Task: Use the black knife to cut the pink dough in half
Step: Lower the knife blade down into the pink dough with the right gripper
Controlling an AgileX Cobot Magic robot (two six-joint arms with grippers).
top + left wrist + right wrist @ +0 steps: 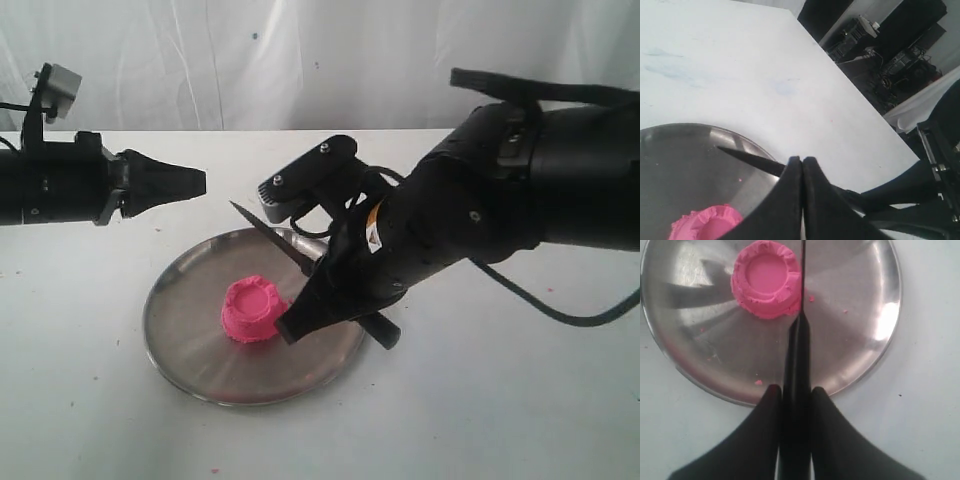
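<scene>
The pink dough (252, 310) is one round lump with a dented top, sitting on the steel plate (180, 335). My right gripper (297, 318) is shut on the black knife (270, 238), holding its handle; the blade points up and away over the plate's far side. In the right wrist view the black knife (799, 340) runs from between the fingers past the edge of the pink dough (767, 279). My left gripper (196, 182) hovers shut and empty above the table, left of the plate. The left wrist view shows its shut fingertips (794, 165), the blade (750, 157) and some pink dough (707, 223).
Small pink crumbs (759, 382) lie scattered on the steel plate (860, 350) and a few on the white table (480, 400). A white curtain hangs behind the table. Beyond the table edge stands dark equipment (880, 50).
</scene>
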